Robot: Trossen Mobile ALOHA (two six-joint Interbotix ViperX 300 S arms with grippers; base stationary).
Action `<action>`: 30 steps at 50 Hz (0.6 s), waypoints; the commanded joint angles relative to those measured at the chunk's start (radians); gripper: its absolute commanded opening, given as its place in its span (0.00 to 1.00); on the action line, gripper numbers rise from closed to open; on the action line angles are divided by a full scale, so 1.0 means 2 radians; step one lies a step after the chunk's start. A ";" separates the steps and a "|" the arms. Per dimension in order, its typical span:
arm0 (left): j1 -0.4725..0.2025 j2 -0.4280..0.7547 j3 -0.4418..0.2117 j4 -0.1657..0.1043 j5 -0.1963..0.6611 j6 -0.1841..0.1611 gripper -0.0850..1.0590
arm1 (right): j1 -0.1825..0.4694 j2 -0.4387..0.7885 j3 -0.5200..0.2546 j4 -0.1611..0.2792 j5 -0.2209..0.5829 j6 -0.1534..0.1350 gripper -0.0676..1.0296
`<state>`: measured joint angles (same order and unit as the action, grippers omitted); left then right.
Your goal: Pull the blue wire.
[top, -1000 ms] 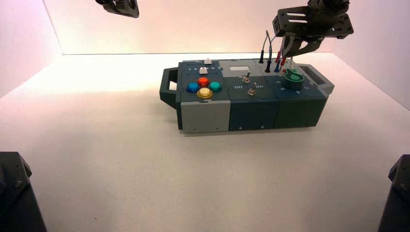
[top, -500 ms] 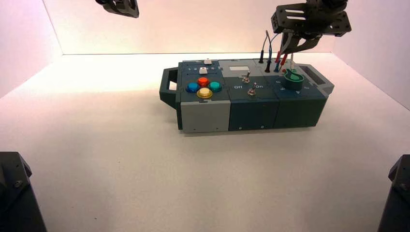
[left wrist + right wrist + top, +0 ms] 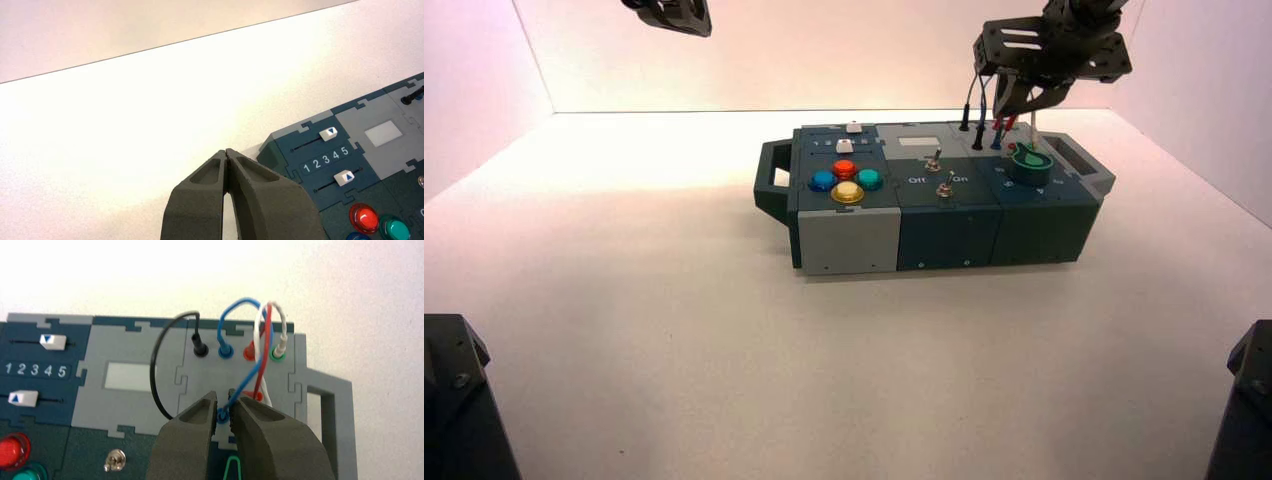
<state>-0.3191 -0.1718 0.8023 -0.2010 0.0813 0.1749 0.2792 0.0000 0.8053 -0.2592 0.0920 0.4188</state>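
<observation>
Right wrist view puts the blue wire [image 3: 235,327] in front of me: it arches up from a blue plug [image 3: 225,351] seated in the far row of sockets, crosses the red wire [image 3: 264,347] and the white wire [image 3: 258,330], and comes down to a second blue plug [image 3: 223,415] in the near row. That near plug sits between the fingertips of my right gripper [image 3: 223,402] — the fingers are closed in narrow around it, pressing it from both sides. Beside the far blue plug stands a black plug [image 3: 200,349] with its black wire [image 3: 159,365] looping away over the grey panel, and a green-ringed socket [image 3: 277,355] takes the white wire's end.

From the high view, my right gripper [image 3: 1016,100] hangs over the far right corner of the box [image 3: 934,195], just behind the green knob [image 3: 1030,162]. Two toggle switches [image 3: 939,172] stand mid-box, and four round buttons [image 3: 845,180] — blue, red, teal, yellow — sit toward the left end.

My left gripper [image 3: 227,157] is parked high off the box's far left corner, fingertips pressed together on nothing; the two white sliders [image 3: 336,155] with the numbers 1 to 5 between them lie near it.
</observation>
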 commanded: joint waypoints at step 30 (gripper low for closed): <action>0.007 -0.013 -0.007 0.002 -0.002 0.004 0.05 | -0.004 0.002 -0.020 -0.005 0.002 -0.002 0.04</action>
<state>-0.3129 -0.1718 0.8023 -0.1994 0.0813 0.1764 0.2777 0.0184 0.7869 -0.2684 0.0997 0.4157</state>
